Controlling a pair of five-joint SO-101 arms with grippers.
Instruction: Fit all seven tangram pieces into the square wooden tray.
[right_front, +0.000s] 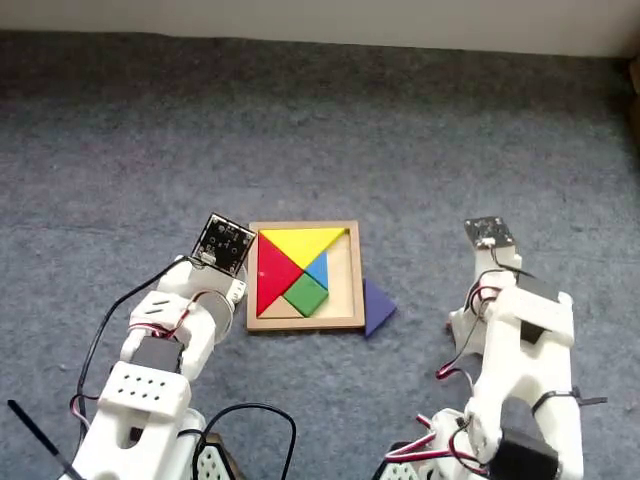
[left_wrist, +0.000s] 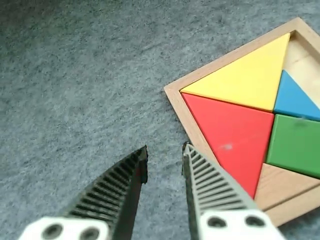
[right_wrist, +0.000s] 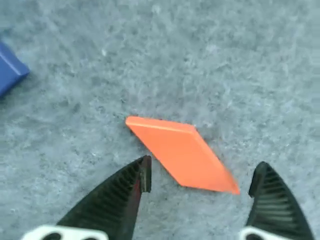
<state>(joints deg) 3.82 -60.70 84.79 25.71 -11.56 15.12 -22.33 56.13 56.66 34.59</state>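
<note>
**Square wooden tray** (right_front: 305, 323): lay on the grey carpet (right_front: 300, 120) between your two arms. The yellow triangle (right_front: 300, 245), red triangle (right_front: 272, 275), light blue triangle (right_front: 319, 270) and green square (right_front: 305, 293) were seated in it. The pale corner patch was a small wood-coloured triangle, also seated.

**Dark blue piece** (right_front: 378, 306): lay on the carpet, just beside the tray's right rim.

**Orange parallelogram** (right_wrist: 182, 152): lay flat on the carpet, apart from the tray.

**Right gripper** (right_wrist: 202, 170): was spread wide and empty, straddling the parallelogram. Risk: you could have seen the thin, slant-sided piece skid or twist under closing fingers.

**Left gripper** (left_wrist: 165, 155): was narrowly parted and empty, near the tray's corner. Risk: a stray sweep of yours could have nudged the tray and unseated pieces.
</note>
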